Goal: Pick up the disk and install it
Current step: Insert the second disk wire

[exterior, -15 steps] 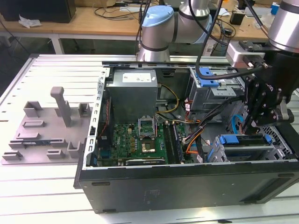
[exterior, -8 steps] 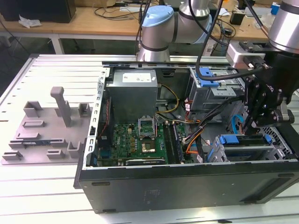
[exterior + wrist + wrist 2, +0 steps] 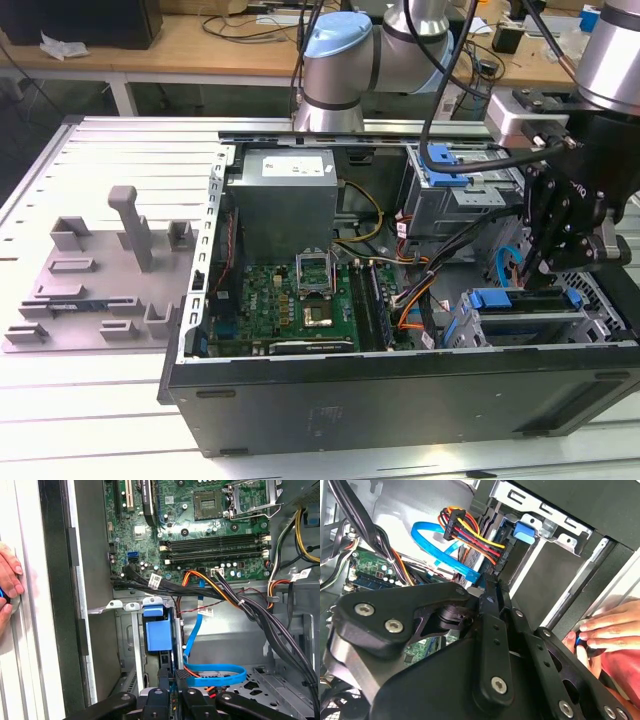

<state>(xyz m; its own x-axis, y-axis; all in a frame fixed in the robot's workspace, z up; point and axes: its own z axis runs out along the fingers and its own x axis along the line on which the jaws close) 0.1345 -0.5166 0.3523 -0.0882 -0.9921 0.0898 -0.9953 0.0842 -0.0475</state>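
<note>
The disk point(image 3: 522, 322), silver with a bright blue bracket point(image 3: 505, 298), lies in the drive bay at the near corner of the open computer case, on the exterior view's right. My gripper point(image 3: 543, 280) hangs just above it, fingers closed on its top edge. In the first wrist view the blue bracket point(image 3: 157, 632) sits in the metal cage just beyond my gripper point(image 3: 172, 676). In the second wrist view my gripper point(image 3: 491, 586) points toward the cage holding that blue bracket point(image 3: 524, 531).
A grey fixture point(image 3: 100, 270) with upright posts stands left of the case. A second blue latch point(image 3: 447, 160) sits on the upper bay. Blue data cable point(image 3: 215, 675) and bundled wires point(image 3: 240, 600) crowd the bay. A person's hand point(image 3: 610, 630) rests outside the case wall.
</note>
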